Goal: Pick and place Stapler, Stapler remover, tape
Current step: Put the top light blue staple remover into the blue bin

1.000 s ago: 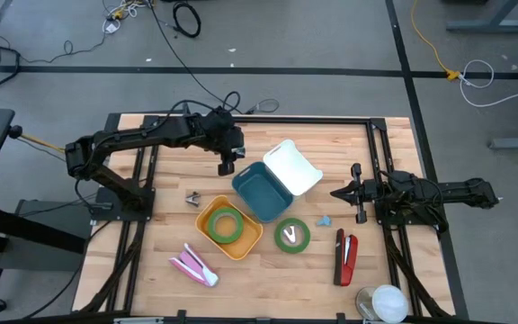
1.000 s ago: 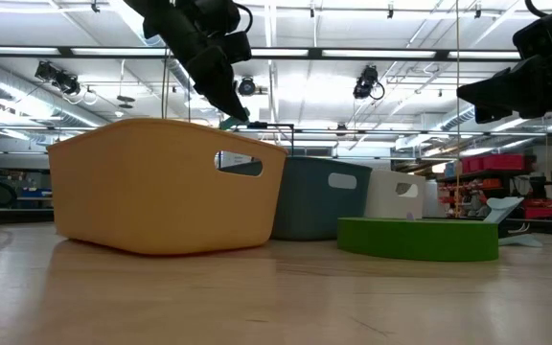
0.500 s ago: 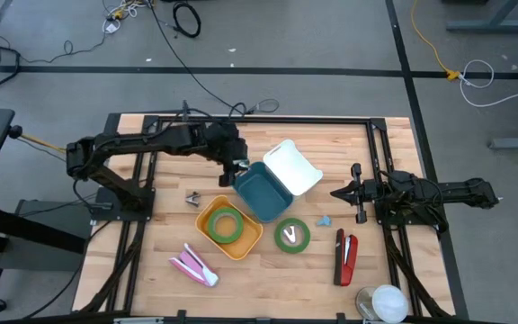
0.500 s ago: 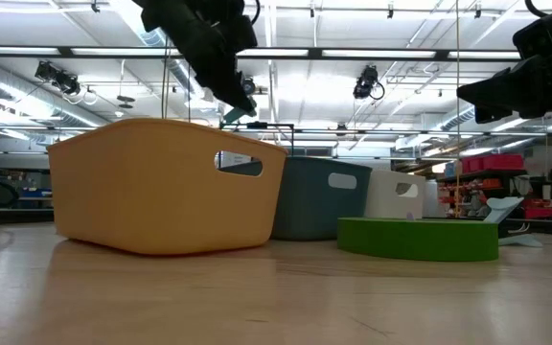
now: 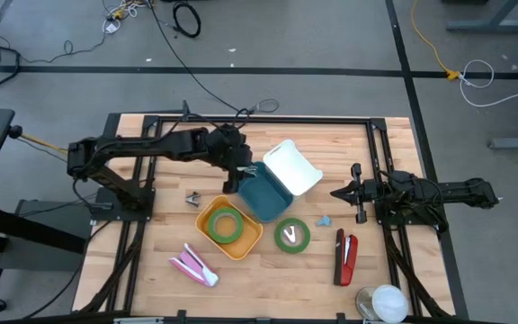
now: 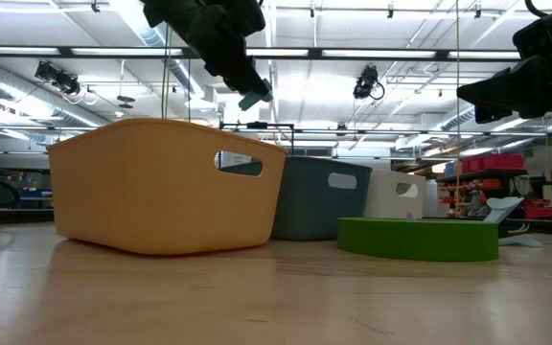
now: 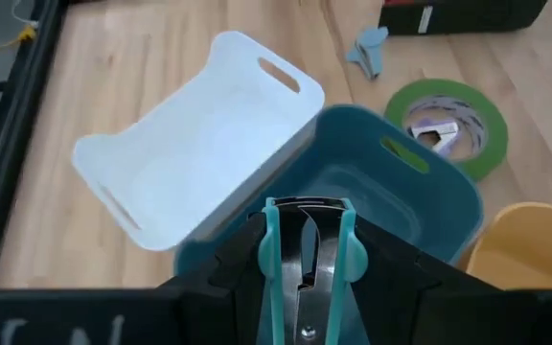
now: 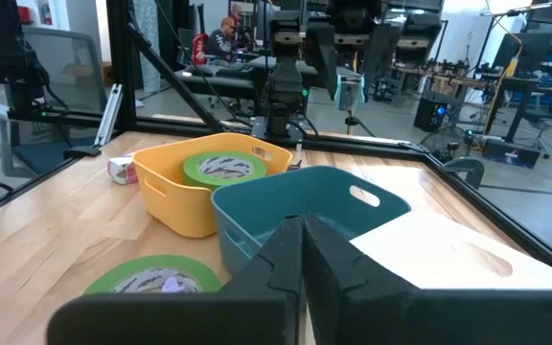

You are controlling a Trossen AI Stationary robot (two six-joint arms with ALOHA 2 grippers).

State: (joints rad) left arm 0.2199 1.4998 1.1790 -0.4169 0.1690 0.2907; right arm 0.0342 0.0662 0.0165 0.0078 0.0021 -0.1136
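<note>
My left gripper [image 7: 305, 287] is shut on a teal-handled staple remover [image 7: 304, 251] and hangs over the far-left rim of the teal bin [image 5: 263, 193]; the low view shows the remover [image 6: 254, 99] well above the bins. A yellow bin [image 5: 230, 229] holds a green tape roll [image 5: 227, 223]. A second green tape roll [image 5: 292, 235] lies flat on the table. The red stapler [image 5: 345, 256] lies at the near right and a pink stapler [image 5: 193, 265] at the near left. My right gripper [image 5: 338, 192] waits shut at the table's right. My left gripper pinches the staple remover between its two fingers, one on each teal handle side [image 7: 270, 251]. The fingers slant down from the table's left and lie along the remover, whose free end sticks out past them. It is lifted clear above the teal bin.
A white bin [image 5: 292, 166] leans on the teal bin's far right side. A small blue staple remover [image 5: 325, 219] lies near the table's middle right, a small metal piece [image 5: 193, 199] left of the yellow bin, and a white roll [image 5: 385, 301] at the near right corner.
My left gripper has carried the staple remover nearer and a little toward the table's right, from beyond the teal bin's far-left corner to above its rim. It has stayed shut on the remover and turned slightly.
</note>
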